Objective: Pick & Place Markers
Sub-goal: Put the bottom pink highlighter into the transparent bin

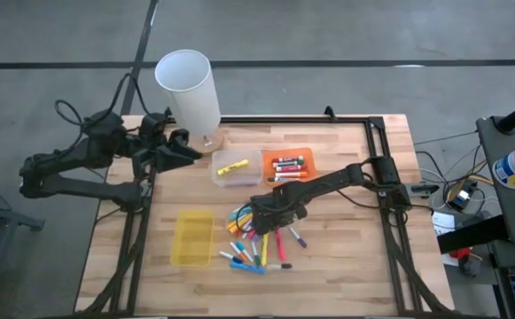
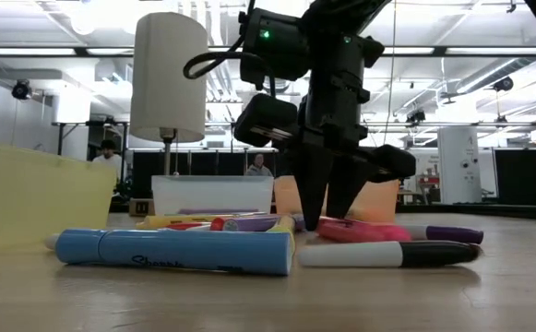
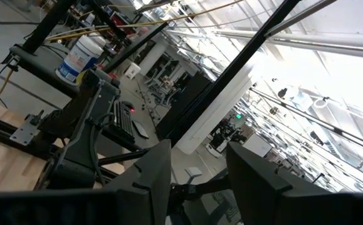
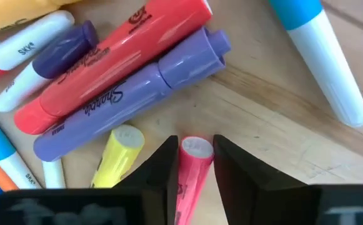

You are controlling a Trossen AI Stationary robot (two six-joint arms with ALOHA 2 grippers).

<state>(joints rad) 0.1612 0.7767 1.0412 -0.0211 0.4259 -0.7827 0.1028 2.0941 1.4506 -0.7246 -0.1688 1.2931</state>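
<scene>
High view showed a clear tray (image 1: 236, 167) holding one yellow marker (image 1: 232, 167), an orange tray (image 1: 287, 163) holding several markers, and a yellow translucent tray (image 1: 192, 237). Loose markers (image 1: 255, 244) lay piled on the wooden table (image 1: 346, 257) beside it. The right gripper (image 4: 192, 164) stood in the pile, fingers parted around a pink marker (image 4: 190, 175). The left gripper (image 3: 197, 172) waited, fingers parted, beside a white cylinder (image 1: 189, 89).

Pink marker (image 4: 190, 167), purple marker (image 4: 131, 87)
</scene>
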